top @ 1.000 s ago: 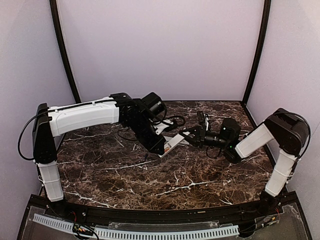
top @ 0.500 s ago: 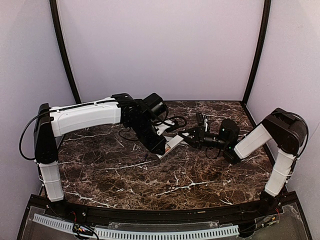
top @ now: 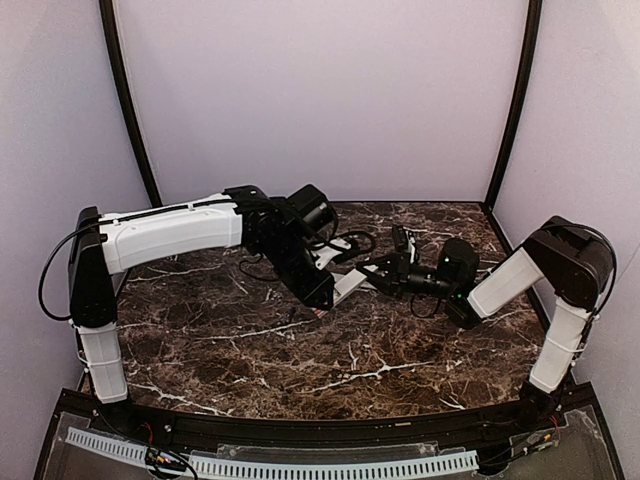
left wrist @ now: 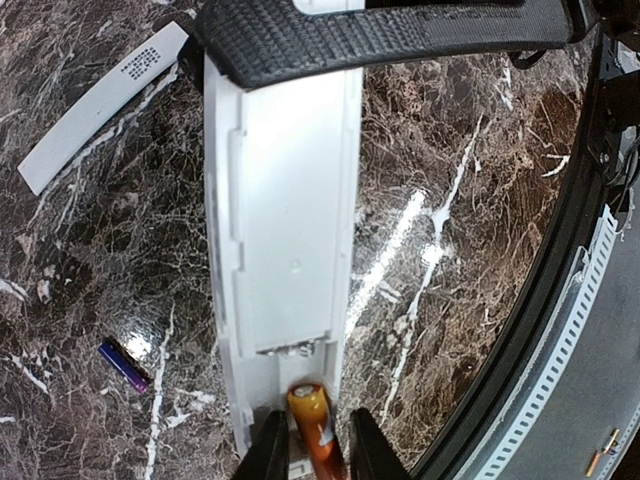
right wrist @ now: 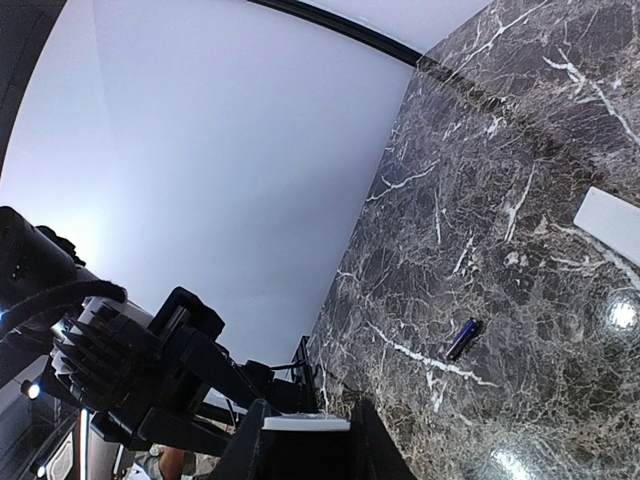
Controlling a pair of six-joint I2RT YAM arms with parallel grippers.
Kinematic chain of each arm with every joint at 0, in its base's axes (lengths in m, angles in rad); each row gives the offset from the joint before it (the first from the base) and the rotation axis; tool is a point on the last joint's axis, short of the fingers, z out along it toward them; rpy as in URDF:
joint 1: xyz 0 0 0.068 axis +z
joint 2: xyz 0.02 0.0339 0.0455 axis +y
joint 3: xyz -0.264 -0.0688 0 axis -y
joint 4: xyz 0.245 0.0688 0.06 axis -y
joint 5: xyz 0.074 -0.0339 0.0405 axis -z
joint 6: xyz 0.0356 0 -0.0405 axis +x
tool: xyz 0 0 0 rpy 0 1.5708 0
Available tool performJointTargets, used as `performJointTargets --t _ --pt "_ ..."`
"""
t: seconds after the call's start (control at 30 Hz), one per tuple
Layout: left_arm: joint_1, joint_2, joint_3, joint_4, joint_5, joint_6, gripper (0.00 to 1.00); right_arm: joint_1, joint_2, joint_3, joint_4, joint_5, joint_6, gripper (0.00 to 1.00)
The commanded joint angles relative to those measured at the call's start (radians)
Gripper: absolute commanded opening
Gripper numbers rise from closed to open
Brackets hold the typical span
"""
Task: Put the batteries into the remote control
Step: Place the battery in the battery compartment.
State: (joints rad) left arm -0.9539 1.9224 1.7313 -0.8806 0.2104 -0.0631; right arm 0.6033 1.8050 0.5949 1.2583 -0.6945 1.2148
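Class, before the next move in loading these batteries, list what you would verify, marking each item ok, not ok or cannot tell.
1. Remote control clamped by the right gripper: ok.
2. Battery recess open, cover off and lying on the table: ok.
3. Orange battery at the recess end, between the left gripper fingers: ok.
4. Orange battery fully seated: cannot tell; its lower end is cut off by the frame.
5. Left gripper clear of that battery: cannot tell.
6. Blue battery loaded: not ok; it lies on the table beside the remote.
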Motion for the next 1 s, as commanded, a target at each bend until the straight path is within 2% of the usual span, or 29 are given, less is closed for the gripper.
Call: performJointTargets --t 0.0,0.23,0.4,0.97 --pt "-0.003 0.002 0.021 -0.034 -0.041 0.012 0.22 0.006 0.008 -0.007 0.140 -0.011 0.035 0.00" --pt "-0.002 -0.001 0.029 -0.035 -0.054 0.021 0.11 0.003 0.015 -0.012 0.147 -0.012 0.042 0.00" --pt "-0.003 0.000 0.031 -0.027 -0.047 0.020 0.07 0.004 0.023 -0.012 0.163 -0.010 0.052 0.00" --pt "-0.002 0.032 0.059 -0.013 -0.007 -0.005 0.11 0.005 0.035 -0.012 0.204 0.000 0.076 0.00"
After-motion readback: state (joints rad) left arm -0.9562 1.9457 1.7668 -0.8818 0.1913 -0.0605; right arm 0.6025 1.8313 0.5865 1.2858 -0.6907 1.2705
